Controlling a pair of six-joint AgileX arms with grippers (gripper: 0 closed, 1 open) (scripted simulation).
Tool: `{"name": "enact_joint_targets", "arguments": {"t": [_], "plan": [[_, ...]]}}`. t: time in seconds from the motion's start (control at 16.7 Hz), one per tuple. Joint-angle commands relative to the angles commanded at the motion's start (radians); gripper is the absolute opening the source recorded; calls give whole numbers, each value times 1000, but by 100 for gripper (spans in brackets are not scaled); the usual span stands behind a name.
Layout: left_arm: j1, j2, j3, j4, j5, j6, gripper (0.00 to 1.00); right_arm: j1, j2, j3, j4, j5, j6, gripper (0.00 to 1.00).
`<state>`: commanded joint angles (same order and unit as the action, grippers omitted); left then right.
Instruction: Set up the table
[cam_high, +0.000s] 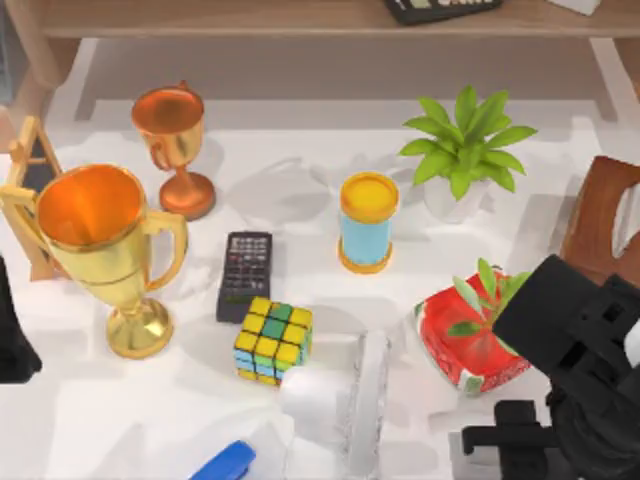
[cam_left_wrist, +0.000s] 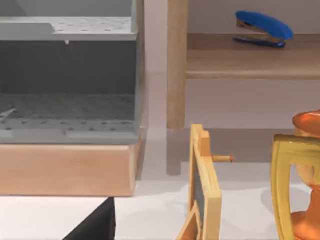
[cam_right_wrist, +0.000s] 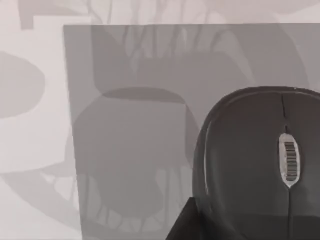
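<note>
The white table (cam_high: 300, 190) spreads under everything; the right arm (cam_high: 585, 350) hangs over its lower right corner, above a black mouse (cam_right_wrist: 260, 160) on a grey pad (cam_right_wrist: 135, 140); the left arm (cam_high: 12, 340) sits at the left edge.

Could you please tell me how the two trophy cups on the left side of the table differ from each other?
The gold trophy is clearly the larger; the copper trophy is smaller and slimmer. The gold trophy is yellow-gold, the copper trophy reddish orange. The gold trophy stands nearer the table's front left, beside the remote control; the copper trophy stands farther back, toward the shelf. Both stand upright, each with two handles, a stem and a round base.
</note>
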<state>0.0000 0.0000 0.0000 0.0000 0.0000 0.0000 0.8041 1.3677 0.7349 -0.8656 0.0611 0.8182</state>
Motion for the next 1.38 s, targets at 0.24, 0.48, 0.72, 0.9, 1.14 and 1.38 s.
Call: {"name": "enact_joint_targets", "arguments": {"t": [0.24, 0.48, 0.72, 0.9, 1.14, 1.38], "plan": [[0, 0, 0, 0, 0, 0, 100, 67, 16, -34, 45, 13, 34, 0], [0, 0, 0, 0, 0, 0, 100, 64, 13, -32, 43, 11, 34, 0], [0, 0, 0, 0, 0, 0, 100, 95, -7, -27, 58, 30, 15, 0], [0, 0, 0, 0, 0, 0, 100, 145, -47, -25, 89, 70, -26, 0], [0, 0, 0, 0, 0, 0, 100, 189, -86, -31, 116, 113, -69, 0], [0, 0, 0, 0, 0, 0, 100, 198, -85, -39, 121, 138, -83, 0]]}}
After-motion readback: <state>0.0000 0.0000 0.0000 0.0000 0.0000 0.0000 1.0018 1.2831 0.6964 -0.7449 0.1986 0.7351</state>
